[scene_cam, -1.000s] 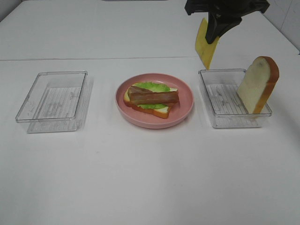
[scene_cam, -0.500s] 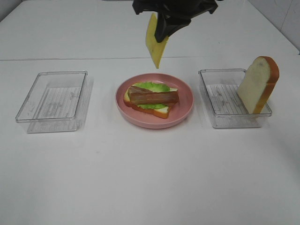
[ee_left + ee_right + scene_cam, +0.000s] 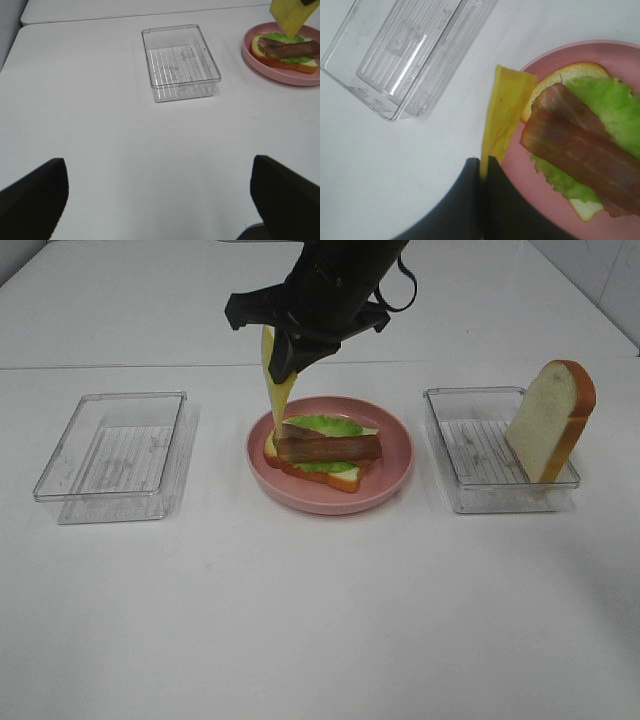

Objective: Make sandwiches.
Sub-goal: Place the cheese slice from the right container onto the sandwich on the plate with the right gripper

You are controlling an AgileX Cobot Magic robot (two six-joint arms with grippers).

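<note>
While right jaws clench cheese slice [image 3: 277,392] (no labels readable) | left jaws spread, empty

— What carries everything?
— A plain white bench [image 3: 300,620], evenly lit, soft shadows.
— Any break in it?
— A seam [image 3: 120,367] crosses side to side on the far half.

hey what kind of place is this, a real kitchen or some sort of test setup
Probably a lab test bench, not a kitchen: a bare white table, toy bacon on a pink plate, and clear plastic trays laid out for the robot.
</note>
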